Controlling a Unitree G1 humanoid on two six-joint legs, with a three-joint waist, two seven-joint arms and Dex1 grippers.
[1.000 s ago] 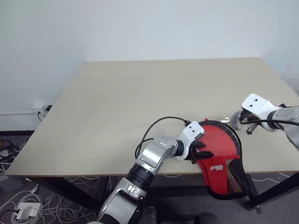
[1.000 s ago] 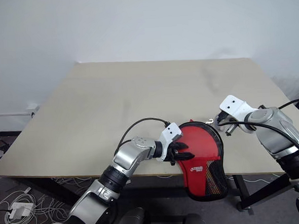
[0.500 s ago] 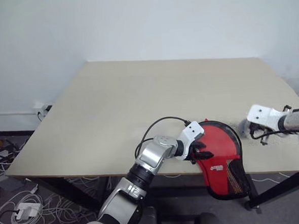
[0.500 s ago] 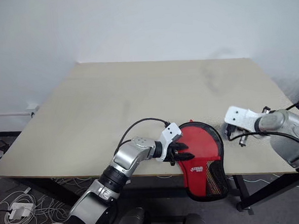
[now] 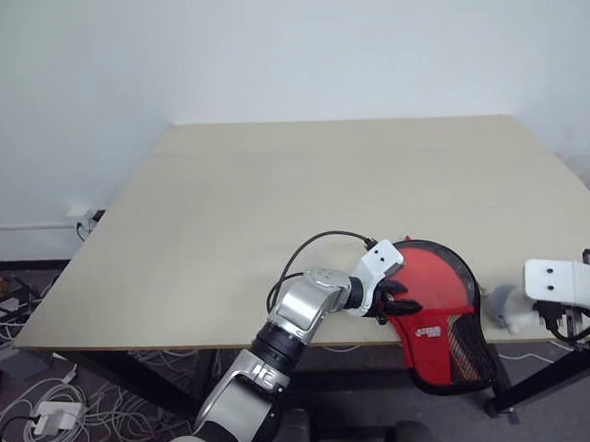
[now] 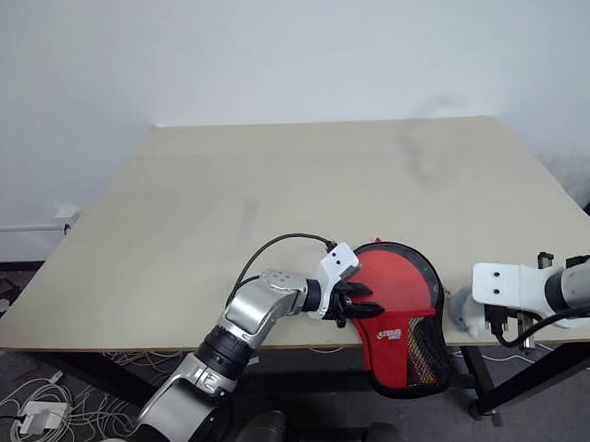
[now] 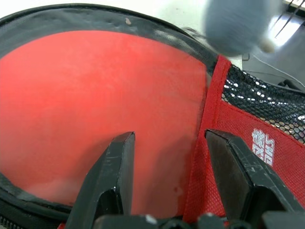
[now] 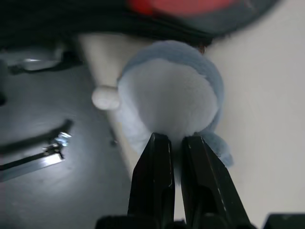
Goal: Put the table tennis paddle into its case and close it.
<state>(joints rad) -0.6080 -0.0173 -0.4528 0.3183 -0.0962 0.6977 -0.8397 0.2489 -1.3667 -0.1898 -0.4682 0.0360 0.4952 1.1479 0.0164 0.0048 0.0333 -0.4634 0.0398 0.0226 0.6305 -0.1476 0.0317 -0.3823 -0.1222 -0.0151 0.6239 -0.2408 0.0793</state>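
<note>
Risks first:
- The case [image 5: 435, 295] lies at the near table [image 5: 273, 182] edge. Its round end is on the top, while the narrow mesh end hangs off past the edge. Any push toward the robot, or a lift of the L claw [image 7: 169, 138], could let it tip and slide to the floor.
- Can't tell whether the zip is fully shut. If a gap is left, the paddle could slip out the hanging end.
- The paddle can't be made out apart from the case. The smooth red round area inside the black trim could be its rubber or the case cloth, so prob. inside, not certain.
- A grey-blue soft lump [image 8: 169, 100] w/ a white nub is held in the R claw at the table edge just right of the case. A careless sweep by the R claw [image 8: 174, 138] could drag it into the case.

Pose:
- L arm is bent across the front, wrist angled down and to the right. The L claw's fingers stand apart over the case's left side, one finger over the smooth red, the other by the mesh seam. It looks like a hold-down, not a pinch.
- R arm is low at the right table edge w/ the wrist pointing steeply down. The R claw's fingers are pressed together, tips right at the lump. Some of it is pinched.
</note>
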